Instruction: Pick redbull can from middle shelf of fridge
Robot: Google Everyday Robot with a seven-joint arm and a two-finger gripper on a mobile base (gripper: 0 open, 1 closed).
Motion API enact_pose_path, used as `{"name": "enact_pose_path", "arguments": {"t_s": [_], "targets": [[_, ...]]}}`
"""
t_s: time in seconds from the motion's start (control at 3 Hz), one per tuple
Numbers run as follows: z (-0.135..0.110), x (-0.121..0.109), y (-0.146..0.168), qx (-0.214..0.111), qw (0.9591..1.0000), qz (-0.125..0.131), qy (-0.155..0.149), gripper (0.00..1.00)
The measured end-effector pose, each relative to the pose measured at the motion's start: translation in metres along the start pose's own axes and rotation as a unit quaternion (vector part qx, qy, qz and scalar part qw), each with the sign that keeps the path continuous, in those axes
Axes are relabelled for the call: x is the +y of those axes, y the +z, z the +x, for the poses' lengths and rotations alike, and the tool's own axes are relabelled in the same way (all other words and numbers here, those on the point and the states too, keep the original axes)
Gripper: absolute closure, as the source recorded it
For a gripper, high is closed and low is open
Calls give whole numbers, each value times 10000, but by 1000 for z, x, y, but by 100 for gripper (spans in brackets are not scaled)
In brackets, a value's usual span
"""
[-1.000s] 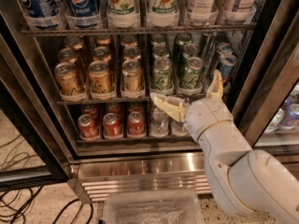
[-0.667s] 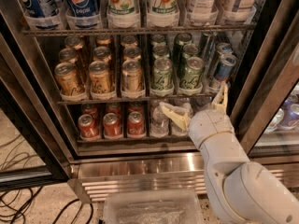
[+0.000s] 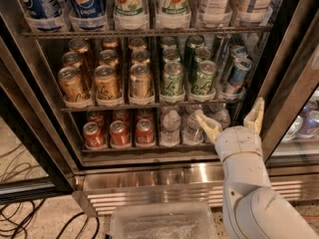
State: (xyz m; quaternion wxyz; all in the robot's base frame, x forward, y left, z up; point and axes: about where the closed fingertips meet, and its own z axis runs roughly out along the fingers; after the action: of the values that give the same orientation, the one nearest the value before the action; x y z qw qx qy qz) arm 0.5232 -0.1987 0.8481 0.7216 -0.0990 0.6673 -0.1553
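Observation:
The redbull can point(image 3: 238, 75) is a slim blue-and-silver can at the right end of the middle shelf point(image 3: 149, 103) of the fridge point(image 3: 164, 176), with another slim can behind it. My gripper point(image 3: 233, 117) hangs just below and in front of that can, level with the lower rack. Its two cream fingers are spread wide, so it is open and holds nothing. The left fingertip point(image 3: 202, 117) overlaps the water bottles; the right one point(image 3: 258, 108) stands by the door frame.
Gold cans point(image 3: 104, 81) fill the middle shelf's left, green cans point(image 3: 187, 76) its centre. Large cans point(image 3: 144, 4) stand on the rack above. Red cans point(image 3: 119, 132) and water bottles point(image 3: 172, 126) sit below. A clear bin point(image 3: 162, 223) lies on the floor; cables point(image 3: 20, 218) trail at left.
My gripper has shifted right, from under the green cans to under the redbull can, staying open. The wrist moved with it.

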Motion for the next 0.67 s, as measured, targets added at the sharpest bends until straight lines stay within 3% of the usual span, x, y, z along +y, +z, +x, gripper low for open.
{"name": "enact_pose_path", "arguments": {"t_s": [0.33,0.67], "targets": [[0,-13,4,-147,9994,305,69,35],[-3,-10,5,-288,9983,168,471,52]]}}
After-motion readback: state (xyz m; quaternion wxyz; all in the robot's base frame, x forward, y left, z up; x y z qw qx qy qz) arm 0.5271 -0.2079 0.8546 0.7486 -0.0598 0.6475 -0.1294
